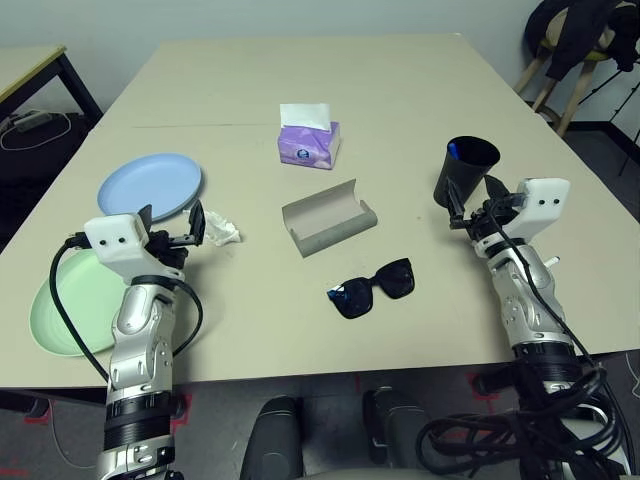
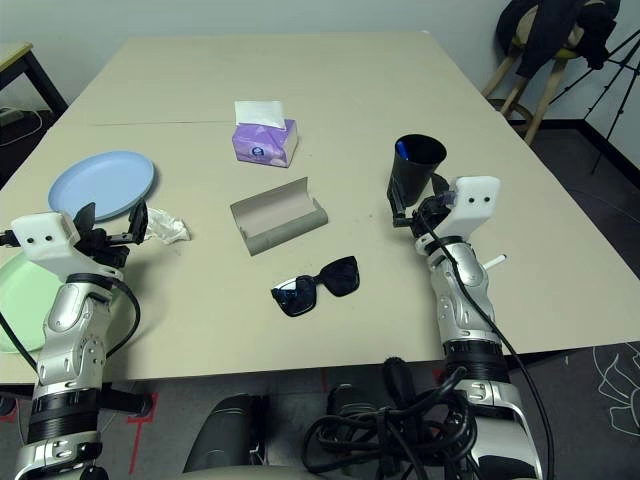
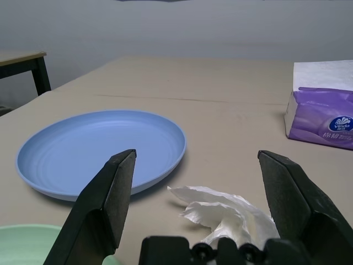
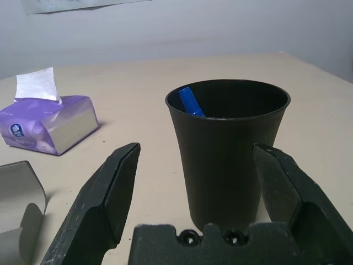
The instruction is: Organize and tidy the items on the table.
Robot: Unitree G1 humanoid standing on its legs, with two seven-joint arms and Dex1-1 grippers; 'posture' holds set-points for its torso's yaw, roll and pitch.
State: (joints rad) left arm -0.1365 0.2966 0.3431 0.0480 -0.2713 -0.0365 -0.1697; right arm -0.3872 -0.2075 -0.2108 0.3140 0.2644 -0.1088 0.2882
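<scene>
My left gripper (image 1: 172,221) is open, just short of the crumpled white tissue (image 1: 222,230), which lies beside the pale blue plate (image 1: 150,186). The pale green plate (image 1: 75,300) sits at the table's near left edge, under my left forearm. My right gripper (image 1: 475,197) is open, its fingers just in front of the upright black cup (image 4: 226,160) with a blue pen (image 4: 190,102) inside. In the middle the grey glasses case (image 1: 328,218) lies open, with the black sunglasses (image 1: 372,288) in front of it. Behind them stands the purple tissue box (image 1: 308,143).
A white pen (image 2: 495,262) lies on the beige table (image 1: 400,90) beside my right forearm. A smaller dark-legged table (image 1: 40,70) stands at the far left. A stool with dark clothing (image 1: 575,45) stands at the far right.
</scene>
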